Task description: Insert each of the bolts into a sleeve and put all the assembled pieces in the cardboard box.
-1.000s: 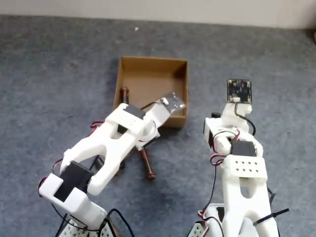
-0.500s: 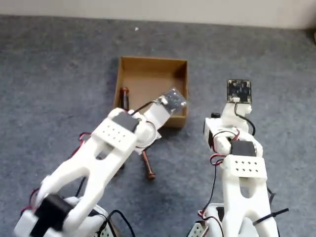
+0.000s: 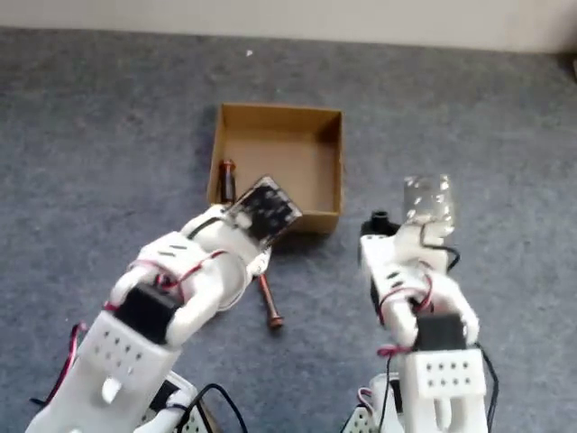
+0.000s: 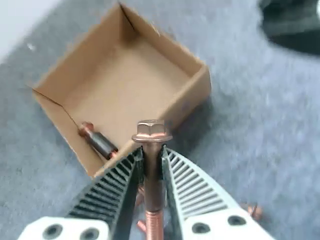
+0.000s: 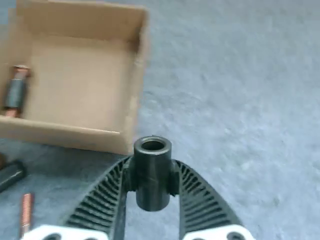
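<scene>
Left arm (image 3: 171,298) comes in from the near-left corner of the desk (image 3: 108,117) and runs diagonally toward the cardboard box (image 3: 279,110), wrist sitting over the box's near wall. Left gripper (image 4: 150,152) is clenched on a copper bolt (image 4: 151,175): shank pinched between the ribbed fingers (image 4: 117,180), hex flange head poking out past the tips toward the box. Right arm (image 3: 419,298) rises from the near edge and points straight away. Its right gripper (image 5: 151,165) sits off the box's right side, near the near-right corner and apart from it. It's clamped around a black sleeve (image 5: 151,175), bore facing the wrist camera; from overhead the sleeve shows as a dark stub at the front of that arm. One assembled piece (image 3: 227,179) lies inside the box against its left wall, dark sleeve on a copper bolt. A loose bolt (image 3: 268,302) lies flat on the desk between the two arms, just in front of the box and close beside the left arm. A loose sleeve (image 5: 10,175) lies on the desk near that bolt, just outside the box's near wall.
</scene>
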Controlling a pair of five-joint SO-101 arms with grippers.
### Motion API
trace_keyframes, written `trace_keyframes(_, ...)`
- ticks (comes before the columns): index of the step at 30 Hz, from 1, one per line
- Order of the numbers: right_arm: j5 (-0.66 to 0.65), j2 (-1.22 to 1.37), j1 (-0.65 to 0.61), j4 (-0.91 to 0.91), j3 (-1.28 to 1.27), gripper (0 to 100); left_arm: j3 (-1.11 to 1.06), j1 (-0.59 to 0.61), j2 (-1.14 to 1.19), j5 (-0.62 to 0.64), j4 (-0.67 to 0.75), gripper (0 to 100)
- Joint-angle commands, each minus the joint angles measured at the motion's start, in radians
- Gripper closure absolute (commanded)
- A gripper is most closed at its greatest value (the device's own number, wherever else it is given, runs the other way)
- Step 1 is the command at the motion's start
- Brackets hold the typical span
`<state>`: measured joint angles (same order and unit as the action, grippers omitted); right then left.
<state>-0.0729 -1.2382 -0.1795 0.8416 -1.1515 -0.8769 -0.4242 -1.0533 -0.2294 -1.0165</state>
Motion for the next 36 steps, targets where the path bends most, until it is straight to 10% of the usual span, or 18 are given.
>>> trace_keyframes(1,-0.060,-0.125,-0.108,0.001,-0.027,99.3,-0.027,-0.001,-0.137,0.087,0.084,100)
trace_keyframes(36,-0.117,-0.598,-0.450,-0.229,-0.372,99.3,-0.383,-0.160,-0.547,0.542,0.635,100)
